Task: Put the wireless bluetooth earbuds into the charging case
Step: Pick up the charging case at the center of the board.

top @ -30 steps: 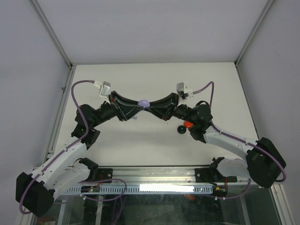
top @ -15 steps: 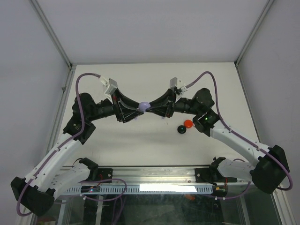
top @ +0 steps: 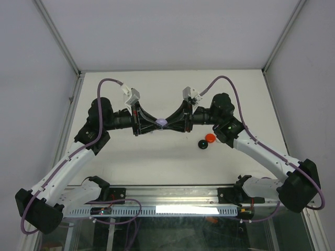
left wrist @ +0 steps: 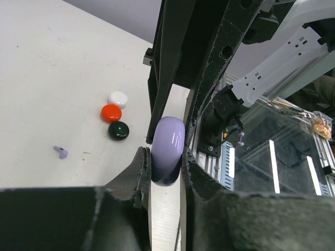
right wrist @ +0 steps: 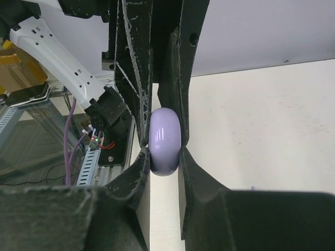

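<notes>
The left tool (left wrist: 166, 163) and right tool (right wrist: 164, 160) both pinch the pale purple charging case (left wrist: 167, 146) aloft over the counter (left wrist: 52, 78); a matching earbud (left wrist: 61, 152) lies loose near three coloured discs (left wrist: 110, 113). Glossy and hard, the case looks light but slippery; its broad faces offer the surest hold.

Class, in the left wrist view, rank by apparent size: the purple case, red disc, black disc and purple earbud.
1. purple case, though it sits nearest the camera
2. red disc and black disc: alike, unranked
3. purple earbud
</notes>
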Controlling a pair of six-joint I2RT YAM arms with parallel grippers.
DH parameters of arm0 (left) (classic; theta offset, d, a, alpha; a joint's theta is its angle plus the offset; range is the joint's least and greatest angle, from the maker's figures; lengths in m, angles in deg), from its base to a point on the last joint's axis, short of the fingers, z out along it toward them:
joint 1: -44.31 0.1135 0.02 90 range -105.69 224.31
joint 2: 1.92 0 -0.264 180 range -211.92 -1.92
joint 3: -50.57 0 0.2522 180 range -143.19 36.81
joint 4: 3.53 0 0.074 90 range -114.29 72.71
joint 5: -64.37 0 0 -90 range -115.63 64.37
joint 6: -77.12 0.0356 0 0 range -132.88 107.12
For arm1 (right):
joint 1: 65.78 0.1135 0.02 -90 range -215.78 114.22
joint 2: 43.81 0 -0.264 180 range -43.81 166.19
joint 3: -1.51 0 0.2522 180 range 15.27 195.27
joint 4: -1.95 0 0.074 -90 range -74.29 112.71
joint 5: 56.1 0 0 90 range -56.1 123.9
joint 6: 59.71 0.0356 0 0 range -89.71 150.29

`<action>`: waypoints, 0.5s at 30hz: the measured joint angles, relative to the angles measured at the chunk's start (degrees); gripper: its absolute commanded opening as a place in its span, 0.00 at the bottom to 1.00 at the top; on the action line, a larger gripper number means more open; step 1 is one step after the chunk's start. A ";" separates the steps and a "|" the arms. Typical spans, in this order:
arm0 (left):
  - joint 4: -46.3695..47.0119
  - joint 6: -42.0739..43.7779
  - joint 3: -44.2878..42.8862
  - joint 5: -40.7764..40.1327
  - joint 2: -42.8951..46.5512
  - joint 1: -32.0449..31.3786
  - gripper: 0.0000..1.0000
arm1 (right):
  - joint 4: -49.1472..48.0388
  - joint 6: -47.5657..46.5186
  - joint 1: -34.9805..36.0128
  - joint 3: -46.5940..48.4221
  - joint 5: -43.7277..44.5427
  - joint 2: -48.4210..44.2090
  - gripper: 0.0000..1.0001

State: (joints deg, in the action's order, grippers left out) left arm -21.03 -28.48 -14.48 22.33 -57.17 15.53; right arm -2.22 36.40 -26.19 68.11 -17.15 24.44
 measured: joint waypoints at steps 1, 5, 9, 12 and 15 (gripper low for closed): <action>-0.28 0.52 0.00 0.35 0.00 0.00 0.01 | 0.28 0.04 -0.02 0.00 -0.24 0.07 0.24; -0.68 0.92 0.02 0.26 0.09 -0.02 0.00 | -0.11 -0.09 -0.02 -0.28 -0.22 0.04 0.43; 1.29 -0.57 1.22 -1.16 1.73 -0.02 0.00 | -3.76 0.13 0.04 -3.56 0.70 -0.59 0.46; 5.35 -3.13 4.28 -2.99 4.72 -0.02 0.00 | -7.39 1.20 0.04 -6.60 1.16 -0.81 0.46; 8.41 -5.01 5.86 -3.54 5.73 -0.02 0.00 | -12.35 2.89 0.04 -9.66 1.73 -0.81 0.45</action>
State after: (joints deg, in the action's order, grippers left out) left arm -12.62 -33.48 -8.62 18.79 -51.44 15.51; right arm -14.57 39.29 -26.14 58.45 -15.42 23.63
